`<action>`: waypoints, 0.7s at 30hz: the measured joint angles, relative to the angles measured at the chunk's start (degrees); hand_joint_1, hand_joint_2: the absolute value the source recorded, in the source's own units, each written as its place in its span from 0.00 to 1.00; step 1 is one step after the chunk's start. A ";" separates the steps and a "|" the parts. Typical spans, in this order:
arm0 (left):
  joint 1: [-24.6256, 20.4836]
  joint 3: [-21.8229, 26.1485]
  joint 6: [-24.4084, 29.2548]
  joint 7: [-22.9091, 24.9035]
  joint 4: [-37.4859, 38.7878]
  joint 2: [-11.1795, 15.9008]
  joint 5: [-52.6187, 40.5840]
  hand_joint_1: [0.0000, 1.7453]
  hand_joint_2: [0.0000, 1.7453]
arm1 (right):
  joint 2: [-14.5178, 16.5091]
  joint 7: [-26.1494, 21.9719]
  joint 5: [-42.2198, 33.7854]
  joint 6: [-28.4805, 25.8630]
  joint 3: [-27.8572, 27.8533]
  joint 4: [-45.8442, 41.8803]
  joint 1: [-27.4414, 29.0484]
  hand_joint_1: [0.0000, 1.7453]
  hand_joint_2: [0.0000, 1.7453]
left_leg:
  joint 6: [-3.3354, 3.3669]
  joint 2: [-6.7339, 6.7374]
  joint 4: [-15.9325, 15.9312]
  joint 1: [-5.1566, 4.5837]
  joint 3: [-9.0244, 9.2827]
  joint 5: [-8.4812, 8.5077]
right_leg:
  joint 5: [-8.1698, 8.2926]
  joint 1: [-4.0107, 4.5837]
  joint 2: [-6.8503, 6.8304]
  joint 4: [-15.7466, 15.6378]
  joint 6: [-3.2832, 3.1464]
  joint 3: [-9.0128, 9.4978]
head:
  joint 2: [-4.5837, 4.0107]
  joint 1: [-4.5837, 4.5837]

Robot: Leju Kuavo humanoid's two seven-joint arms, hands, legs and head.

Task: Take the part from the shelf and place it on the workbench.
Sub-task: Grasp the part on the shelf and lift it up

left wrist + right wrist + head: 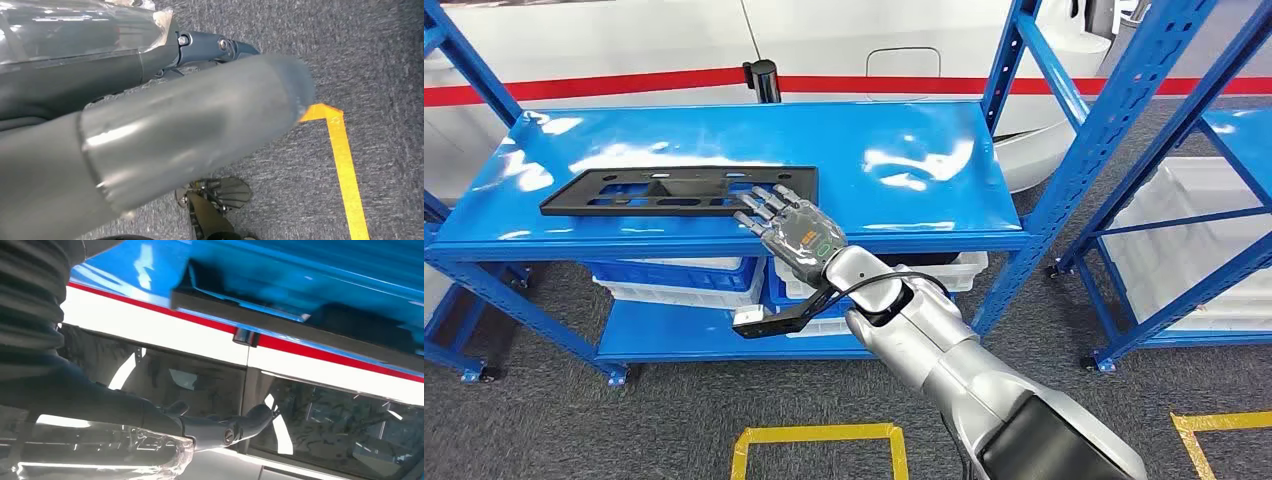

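On the top shelf (904,140) of the blue rack, toward its front left, lies the part (674,190): a flat, long black plate with a raised rim, several slots cut through it, and a small recess near its middle. Its long side runs along the shelf's front edge. The right hand (789,225) reaches over that front edge at the part's right end, fingers (759,205) stretched out and slightly apart, their tips lying on or just above the plate; it grips nothing. The left hand (200,52) hangs over grey carpet (380,45) beside yellow tape (342,150); I cannot tell how its fingers lie.
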 joint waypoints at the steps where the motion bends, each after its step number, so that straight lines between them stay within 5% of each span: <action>1: -0.01 0.00 0.01 0.00 0.00 0.01 0.00 0.00 0.00 | 0.05 -0.01 0.04 -0.01 0.00 0.00 -0.01 0.00 1.00 | -0.18 0.02 0.15 0.15 0.03 -0.14 | 0.05 -0.18 0.03 -0.12 -0.23 0.16 | 0.00 0.00; 4: -0.06 0.01 0.09 -0.01 0.00 0.01 0.00 0.00 0.00 | 0.30 -0.02 0.18 -0.11 0.01 0.02 -0.18 0.00 1.00 | -0.82 0.23 4.68 0.44 -1.83 -2.57 | -0.18 -0.44 0.13 -0.34 -1.20 0.80 | 0.00 -0.15; 6: -0.01 0.02 0.13 -0.02 0.01 -0.02 -0.01 0.00 0.00 | 0.44 -0.02 0.26 -0.22 0.03 0.13 -0.18 0.00 1.00 | -1.13 0.29 12.30 0.46 -6.05 -5.74 | -0.51 -0.25 0.14 -0.32 -1.68 1.08 | 0.00 -0.22; 8: 0.10 0.03 0.16 -0.02 0.02 0.01 -0.01 0.00 0.00 | 0.47 -0.02 0.32 -0.35 0.06 0.29 -0.03 0.00 1.00 | -1.24 0.30 16.56 0.47 -9.21 -6.25 | -0.79 -0.08 0.18 -0.29 -1.92 1.34 | 0.00 -0.22; 10: 0.15 0.04 0.21 -0.03 0.02 0.05 0.00 0.00 0.00 | 0.48 -0.02 0.32 -0.49 0.07 0.38 0.05 0.00 1.00 | -1.00 0.32 12.41 0.47 -8.11 -2.48 | -1.15 -0.02 0.26 -0.26 -1.90 1.86 | 0.00 -0.23; 13: 0.06 0.04 0.23 -0.06 0.02 0.07 -0.01 0.00 0.00 | 0.50 -0.02 0.39 -0.66 0.07 0.41 -0.04 0.00 1.00 | -0.29 0.36 2.12 0.25 -3.59 2.40 | -1.87 0.30 0.38 -0.21 -1.26 2.54 | 0.00 -0.16; 18: -0.01 0.04 0.16 -0.08 0.03 -0.09 -0.07 0.00 0.00 | 0.46 -0.02 0.51 -0.75 0.08 0.42 -0.33 0.00 1.00 | 1.25 0.30 0.22 -0.06 -2.20 2.22 | -2.99 0.42 0.32 0.82 0.11 2.16 | 0.00 -0.09; 21: -0.07 0.04 0.13 -0.09 0.02 -0.10 -0.07 0.00 0.00 | 0.20 0.02 0.50 -0.80 0.07 0.50 -0.50 0.00 1.00 | 2.09 0.32 -0.02 0.02 -1.70 2.01 | -6.75 0.23 0.24 11.07 -0.08 -3.40 | 0.00 0.07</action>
